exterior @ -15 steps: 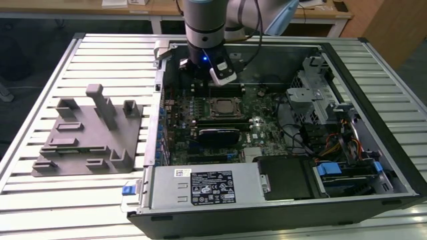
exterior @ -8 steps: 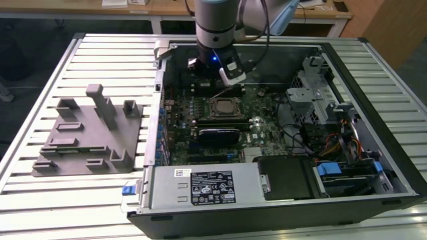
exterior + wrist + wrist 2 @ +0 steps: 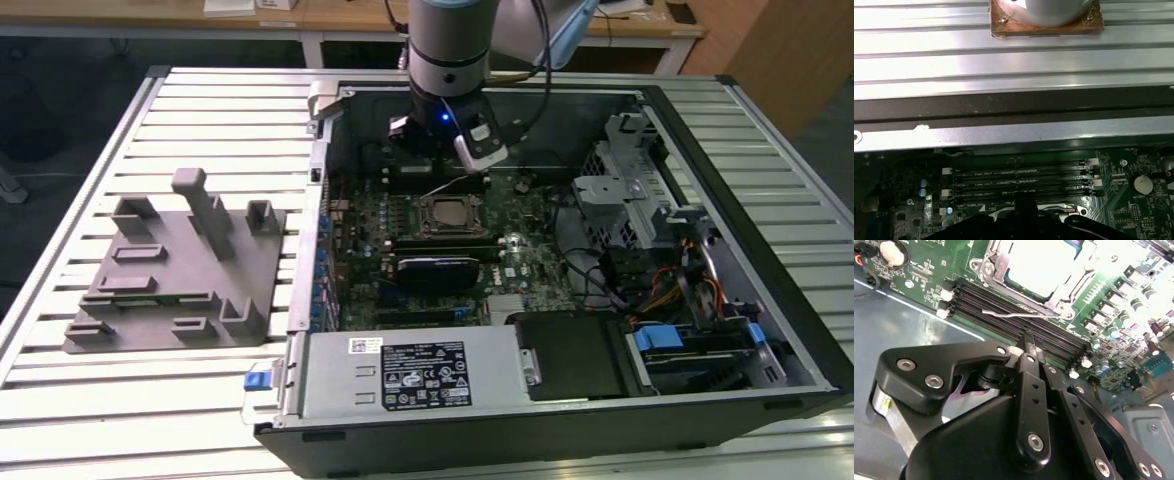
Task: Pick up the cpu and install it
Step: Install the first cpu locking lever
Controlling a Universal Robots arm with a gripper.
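Note:
The cpu (image 3: 1040, 259) shows its pale silver top inside the metal-framed socket (image 3: 447, 213) on the green motherboard of the open computer case. A thin metal socket lever (image 3: 1019, 315) stands free beside the frame, over the black memory slots (image 3: 1019, 327). My gripper (image 3: 1026, 342) hangs just above those slots on the far side of the socket. Its black fingers are shut together with nothing visible between them. In the exterior view the gripper (image 3: 449, 166) sits under the arm's wrist, a short way behind the socket. The memory slots (image 3: 1019, 182) also appear in the first wrist view.
The case (image 3: 801, 330) lies open on a slatted metal table (image 3: 80, 400). A grey plastic block with upright tabs (image 3: 174, 270) rests at the exterior view's left. A black ribbed module (image 3: 434, 268), the power supply (image 3: 407, 375), drive cages and cables (image 3: 667, 290) crowd the case.

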